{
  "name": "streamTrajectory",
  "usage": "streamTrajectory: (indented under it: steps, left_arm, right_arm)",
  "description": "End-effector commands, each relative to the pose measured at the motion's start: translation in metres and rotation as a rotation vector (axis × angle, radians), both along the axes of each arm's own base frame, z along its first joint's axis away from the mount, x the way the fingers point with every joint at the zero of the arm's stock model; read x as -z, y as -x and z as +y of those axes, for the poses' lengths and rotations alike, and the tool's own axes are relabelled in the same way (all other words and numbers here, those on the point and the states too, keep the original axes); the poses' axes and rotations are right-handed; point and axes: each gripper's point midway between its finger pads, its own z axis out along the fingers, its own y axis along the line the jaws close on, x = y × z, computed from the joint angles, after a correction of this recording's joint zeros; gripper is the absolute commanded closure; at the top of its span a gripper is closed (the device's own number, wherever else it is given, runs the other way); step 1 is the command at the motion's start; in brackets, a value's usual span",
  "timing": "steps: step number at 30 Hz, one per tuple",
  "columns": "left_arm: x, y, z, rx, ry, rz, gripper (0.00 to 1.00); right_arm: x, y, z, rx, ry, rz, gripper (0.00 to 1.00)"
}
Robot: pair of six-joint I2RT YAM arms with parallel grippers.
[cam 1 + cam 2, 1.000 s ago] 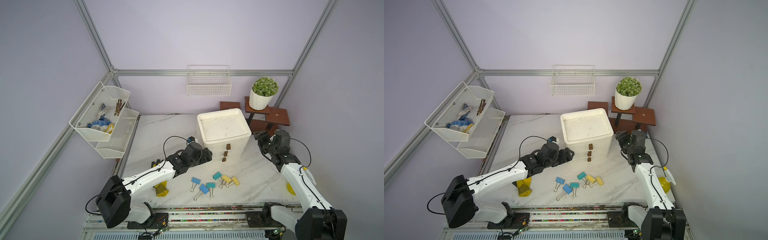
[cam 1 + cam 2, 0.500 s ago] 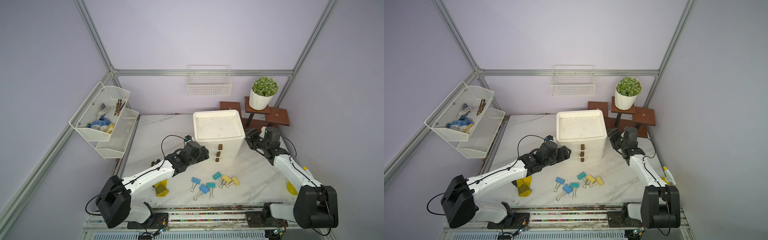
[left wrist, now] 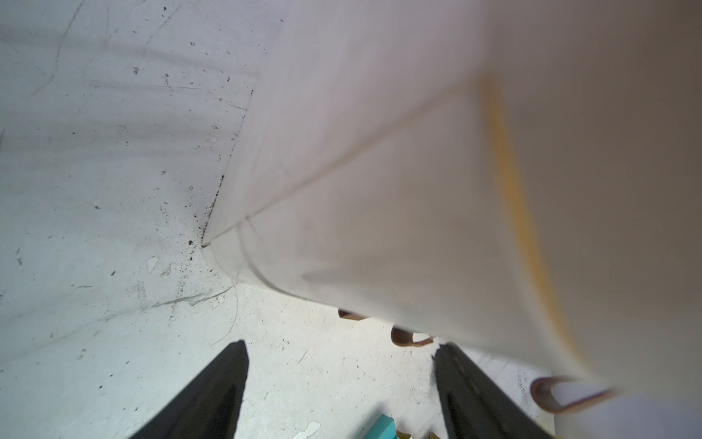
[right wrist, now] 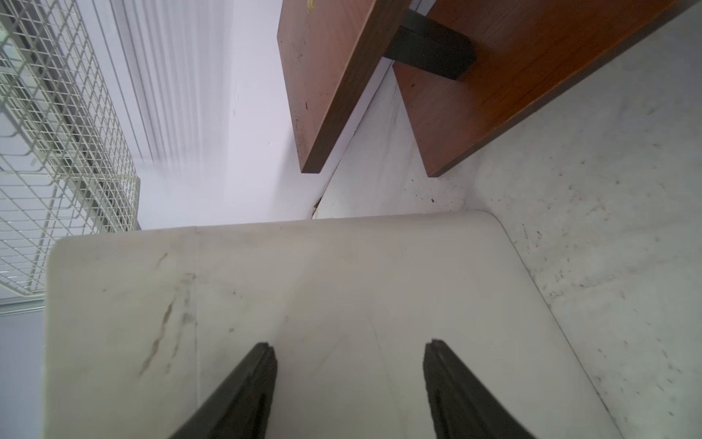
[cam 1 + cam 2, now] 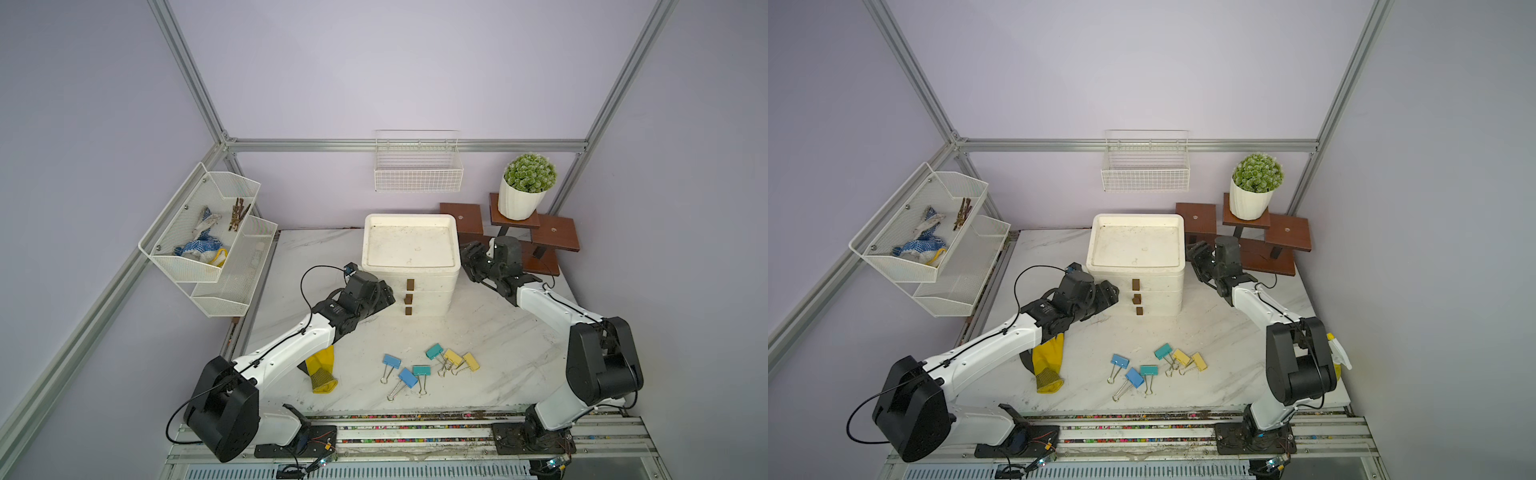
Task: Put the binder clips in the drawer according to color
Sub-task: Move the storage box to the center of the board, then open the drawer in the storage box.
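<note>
The white three-drawer unit (image 5: 411, 249) stands mid-table with its brown handles (image 5: 409, 297) facing the front; all drawers are shut. Six binder clips lie in front of it: two light blue (image 5: 392, 360) (image 5: 408, 377), two teal (image 5: 434, 351) (image 5: 421, 370), two pale yellow (image 5: 453, 356) (image 5: 471, 361). My left gripper (image 5: 388, 297) (image 3: 340, 346) is open and empty at the unit's front-left corner (image 3: 380, 190), well above the table. My right gripper (image 5: 469, 259) (image 4: 349, 344) is open and empty, close against the unit's right side wall (image 4: 304, 285).
A yellow rubber glove (image 5: 322, 370) lies partly under my left arm. A potted plant (image 5: 525, 187) on a brown wooden stand (image 5: 552, 237) is just behind my right gripper. White mesh shelves (image 5: 208, 232) hang on the left wall, and a wire basket (image 5: 417, 174) on the back wall.
The drawer unit has slid to the left with my right gripper following against its right side. My left gripper has drawn back to the left along with it. The clips have not moved.
</note>
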Motion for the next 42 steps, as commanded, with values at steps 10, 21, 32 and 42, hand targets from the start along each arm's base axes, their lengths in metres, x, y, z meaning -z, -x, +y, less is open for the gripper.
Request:
streamTrajectory:
  steps: [10,21,32,42]
  left_arm:
    - [-0.014,-0.002,-0.025,0.149,0.02,-0.044,0.19]
    - [-0.026,0.043,0.001,0.122,0.086,-0.04,0.19]
    - [-0.049,0.07,0.065,-0.025,-0.077,-0.075,0.19]
    - [-0.057,0.08,0.078,-0.045,-0.084,-0.099,0.19]
  right_arm:
    - [-0.011,0.0,0.036,-0.098,0.031,-0.042,0.33]
    - [-0.032,0.141,0.013,-0.082,0.025,-0.157,0.41]
    - [-0.04,0.193,0.116,-0.254,-0.059,-0.292,0.41]
    - [-0.053,0.157,0.139,-0.179,-0.004,-0.408,0.42]
